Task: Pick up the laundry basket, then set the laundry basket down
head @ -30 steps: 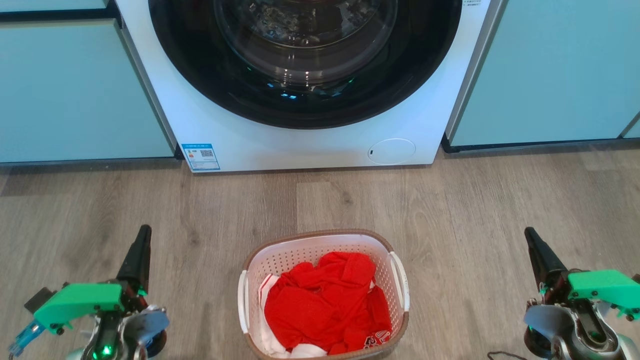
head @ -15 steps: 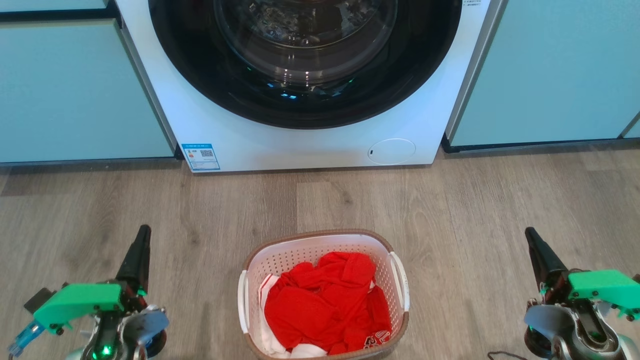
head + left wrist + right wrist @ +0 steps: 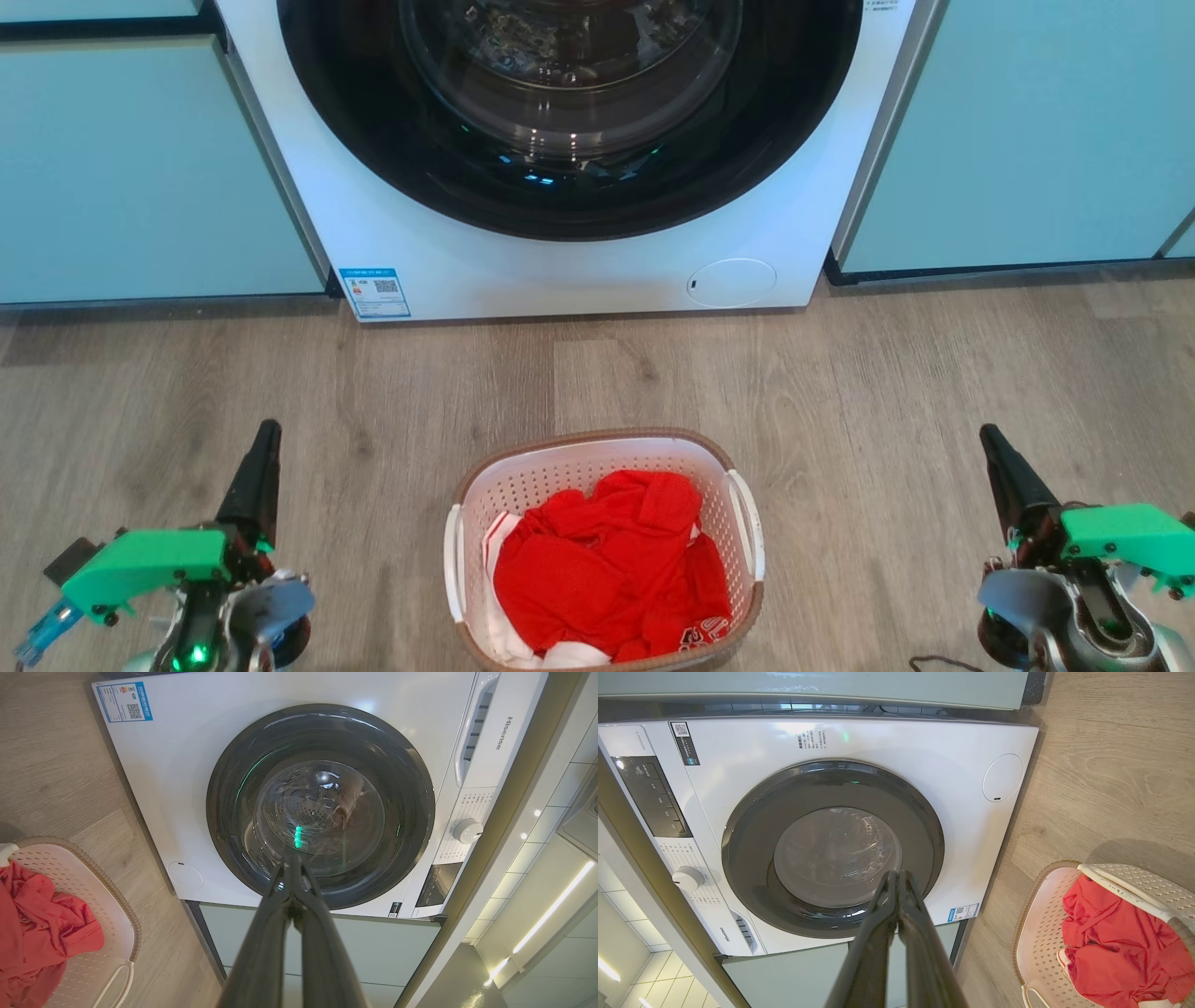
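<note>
My left end effector (image 3: 267,434) hung pinched shut above the wooden floor (image 3: 373,392). The laundry basket (image 3: 597,436), holding red clothes (image 3: 597,560), sat at centre before the washer (image 3: 560,271). My right end effector (image 3: 990,437) was likewise shut and empty.

The right end effector (image 3: 897,877) rises from 6 o'clock, its two dark fingers pressed together at the tips and holding nothing. Behind them a white washer (image 3: 822,746) lies sideways across the centre, its round dark door (image 3: 833,849) closed. A white knob (image 3: 688,878) sits at 8 o'clock and a round cover (image 3: 1003,777) at 2 o'clock. At 4 o'clock the laundry basket (image 3: 1031,933) stands on the wooden floor (image 3: 1111,765), near the washer but apart from it, with red clothes (image 3: 1115,947) inside.
</note>
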